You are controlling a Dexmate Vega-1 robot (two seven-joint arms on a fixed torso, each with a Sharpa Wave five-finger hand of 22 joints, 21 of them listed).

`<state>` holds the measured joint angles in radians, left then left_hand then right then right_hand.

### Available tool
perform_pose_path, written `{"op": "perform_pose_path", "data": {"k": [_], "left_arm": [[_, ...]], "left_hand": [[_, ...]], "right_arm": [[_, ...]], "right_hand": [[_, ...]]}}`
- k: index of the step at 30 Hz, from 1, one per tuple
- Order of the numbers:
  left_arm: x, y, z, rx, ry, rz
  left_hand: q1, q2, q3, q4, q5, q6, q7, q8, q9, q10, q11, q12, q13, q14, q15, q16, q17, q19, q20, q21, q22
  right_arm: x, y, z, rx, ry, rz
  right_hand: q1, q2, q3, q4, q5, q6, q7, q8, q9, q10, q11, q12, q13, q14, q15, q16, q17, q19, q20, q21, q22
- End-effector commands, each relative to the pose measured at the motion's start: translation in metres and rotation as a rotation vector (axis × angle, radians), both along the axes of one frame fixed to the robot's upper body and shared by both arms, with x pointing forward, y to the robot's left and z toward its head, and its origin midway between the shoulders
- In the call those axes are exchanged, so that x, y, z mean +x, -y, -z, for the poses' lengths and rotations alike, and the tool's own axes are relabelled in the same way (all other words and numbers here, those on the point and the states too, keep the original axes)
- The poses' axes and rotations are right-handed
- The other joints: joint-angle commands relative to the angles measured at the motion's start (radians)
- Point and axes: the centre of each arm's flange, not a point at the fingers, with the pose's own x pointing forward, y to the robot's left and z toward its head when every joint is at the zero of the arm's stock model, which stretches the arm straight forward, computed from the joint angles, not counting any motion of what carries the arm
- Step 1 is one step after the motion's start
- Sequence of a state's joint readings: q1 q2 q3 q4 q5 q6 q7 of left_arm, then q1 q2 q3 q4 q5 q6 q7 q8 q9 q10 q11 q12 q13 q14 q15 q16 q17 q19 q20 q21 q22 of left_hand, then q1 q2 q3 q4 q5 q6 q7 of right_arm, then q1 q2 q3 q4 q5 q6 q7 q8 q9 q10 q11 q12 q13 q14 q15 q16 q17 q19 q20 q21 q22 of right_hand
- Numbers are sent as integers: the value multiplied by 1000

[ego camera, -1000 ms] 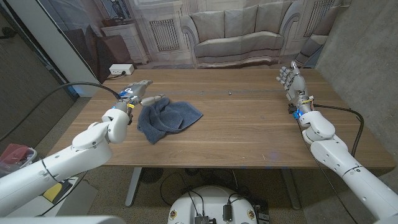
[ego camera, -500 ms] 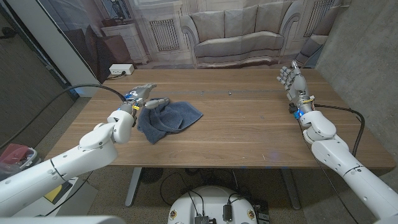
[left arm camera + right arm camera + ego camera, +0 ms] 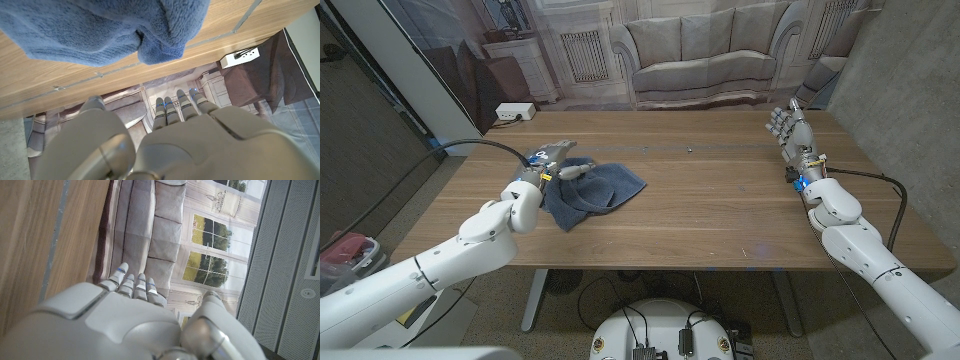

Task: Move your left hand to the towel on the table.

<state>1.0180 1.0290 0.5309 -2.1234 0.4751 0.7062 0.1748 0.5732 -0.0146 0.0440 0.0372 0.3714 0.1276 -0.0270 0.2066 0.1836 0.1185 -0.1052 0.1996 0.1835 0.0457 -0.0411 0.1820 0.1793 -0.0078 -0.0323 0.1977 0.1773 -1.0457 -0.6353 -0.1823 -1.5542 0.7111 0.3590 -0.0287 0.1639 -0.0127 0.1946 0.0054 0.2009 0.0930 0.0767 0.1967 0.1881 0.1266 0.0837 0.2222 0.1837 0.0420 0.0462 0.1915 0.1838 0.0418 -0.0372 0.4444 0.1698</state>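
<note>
A crumpled blue towel [image 3: 592,191] lies on the wooden table [image 3: 710,205], left of the middle. My left hand [image 3: 553,160] hovers at the towel's far left edge, fingers apart and holding nothing, its thumb over the cloth. In the left wrist view the towel [image 3: 100,30] spreads just beyond my left hand [image 3: 165,135]. My right hand [image 3: 790,128] stands upright near the table's far right, fingers straight and empty; the right wrist view shows its back [image 3: 115,325].
A white power strip [image 3: 514,112] sits on the table's far left corner. A sofa backdrop [image 3: 700,55] hangs behind the table. Bare wood stretches between the towel and the right arm.
My left hand has moved down a little, staying at the towel's left edge. The right arm has stayed still.
</note>
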Motion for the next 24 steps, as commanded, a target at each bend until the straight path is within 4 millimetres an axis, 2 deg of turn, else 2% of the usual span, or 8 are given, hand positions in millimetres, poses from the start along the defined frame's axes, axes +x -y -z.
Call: {"op": "perform_pose_path", "data": {"k": [1,15,24], "left_arm": [[10,6,12,-2,-20,-3],[17,8,25,-11,-44,1],[18,13,26,-5,-41,-4]], "left_hand": [[8,1,1,-2,7,5,-7,-2,4,-4,-7,-2,5,-4,-43,3,3,-3,-49,1,3],[10,2,-1,-2,8,7,-8,-2,4,-2,-7,-1,5,-5,-43,4,3,-5,-48,1,3],[12,3,-2,-2,8,7,-8,-3,4,-2,-9,-1,5,-6,-43,4,3,-8,-47,0,3]], "right_arm": [[-1,1,2,5,-2,2],[-2,0,8,2,-4,-3],[-3,2,6,-5,-13,-4]], "right_hand": [[1,7,-2,-1,3,10,-5,1,2,9,4,-3,4,4,1,0,1,9,-5,-2,3],[1,8,-4,-1,3,10,-4,1,2,9,5,-3,4,5,2,1,1,11,-4,-8,4],[1,8,-5,-2,3,10,-4,1,2,9,5,-3,4,5,2,0,1,13,-4,-11,4]]}}
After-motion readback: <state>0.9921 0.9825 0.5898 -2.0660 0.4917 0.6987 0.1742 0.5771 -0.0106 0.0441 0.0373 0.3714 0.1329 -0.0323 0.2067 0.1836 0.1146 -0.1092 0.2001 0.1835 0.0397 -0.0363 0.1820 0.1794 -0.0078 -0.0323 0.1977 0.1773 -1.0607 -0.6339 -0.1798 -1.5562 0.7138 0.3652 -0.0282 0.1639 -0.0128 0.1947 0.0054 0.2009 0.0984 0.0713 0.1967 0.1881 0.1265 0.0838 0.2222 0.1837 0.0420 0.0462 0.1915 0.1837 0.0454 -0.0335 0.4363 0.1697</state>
